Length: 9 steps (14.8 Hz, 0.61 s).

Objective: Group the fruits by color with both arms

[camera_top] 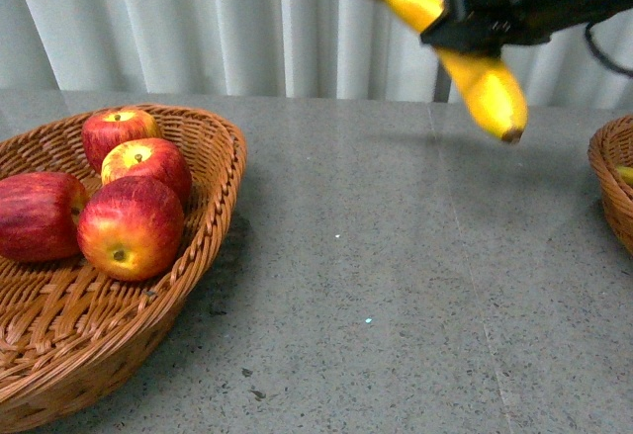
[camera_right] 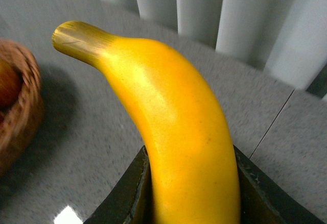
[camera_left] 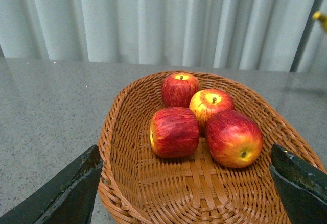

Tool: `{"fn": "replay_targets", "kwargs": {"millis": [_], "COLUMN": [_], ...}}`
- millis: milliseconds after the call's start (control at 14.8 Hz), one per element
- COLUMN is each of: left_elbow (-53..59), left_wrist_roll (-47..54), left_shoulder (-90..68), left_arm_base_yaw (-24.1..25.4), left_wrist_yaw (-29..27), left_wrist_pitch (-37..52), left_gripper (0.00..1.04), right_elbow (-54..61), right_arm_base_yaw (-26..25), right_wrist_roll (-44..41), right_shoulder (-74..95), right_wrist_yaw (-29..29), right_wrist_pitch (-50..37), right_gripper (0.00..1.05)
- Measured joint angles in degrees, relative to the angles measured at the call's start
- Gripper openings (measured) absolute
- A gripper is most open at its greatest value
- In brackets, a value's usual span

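Several red apples (camera_top: pixel 131 226) lie in a wicker basket (camera_top: pixel 213 172) at the left; the left wrist view shows them too, one being the apple (camera_left: pixel 174 131), in that basket (camera_left: pixel 117 147). My left gripper (camera_left: pixel 186 188) hangs open over the basket's near end with nothing between its fingers (camera_left: pixel 71 191). High at the right, my right gripper (camera_top: pixel 465 27) is shut on a yellow banana (camera_top: pixel 480 76) held in the air above the table. In the right wrist view the banana (camera_right: pixel 173 127) fills the gap between the fingers (camera_right: pixel 127 193). A second banana (camera_top: pixel 626 173) peeks from the right basket.
A second wicker basket (camera_top: pixel 611 182) sits at the right edge of the grey stone table (camera_top: pixel 396 286). A pale curtain (camera_top: pixel 247 19) hangs behind the table. The left basket's rim (camera_right: pixel 23 106) shows in the right wrist view.
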<state>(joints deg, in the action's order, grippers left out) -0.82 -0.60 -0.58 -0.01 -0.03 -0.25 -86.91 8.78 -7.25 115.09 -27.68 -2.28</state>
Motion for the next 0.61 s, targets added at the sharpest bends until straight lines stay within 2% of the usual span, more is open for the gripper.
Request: {"fn": "replay_targets", "kwargs": {"millis": [135, 271, 338, 542, 609], "left_elbow": [0.0, 0.0, 0.0, 0.0, 0.0], "left_wrist_roll": [0.0, 0.0, 0.0, 0.0, 0.0], "left_shoulder": [0.0, 0.0, 0.0, 0.0, 0.0], "left_arm_base_yaw": [0.0, 0.0, 0.0, 0.0, 0.0], "left_wrist_yaw": [0.0, 0.0, 0.0, 0.0, 0.0], "left_wrist_pitch": [0.02, 0.0, 0.02, 0.0, 0.0], "left_gripper": [0.98, 0.98, 0.98, 0.98, 0.98], "right_elbow": [5.81, 14.21, 16.63, 19.06, 21.42], "right_arm_base_yaw": [-3.96, -9.97, -12.39, -15.41, -19.21], "right_wrist_roll": [7.52, 14.38, 15.21, 15.32, 14.29], "right_shoulder": [-4.9, -10.86, -12.39, -13.25, -13.29], "right_wrist_yaw": [-6.36, -12.9, -14.29, -15.56, -16.22], "right_wrist_pitch": [-9.2, -17.2, -17.79, -17.86, -16.68], "right_gripper": [0.36, 0.36, 0.36, 0.36, 0.36]}}
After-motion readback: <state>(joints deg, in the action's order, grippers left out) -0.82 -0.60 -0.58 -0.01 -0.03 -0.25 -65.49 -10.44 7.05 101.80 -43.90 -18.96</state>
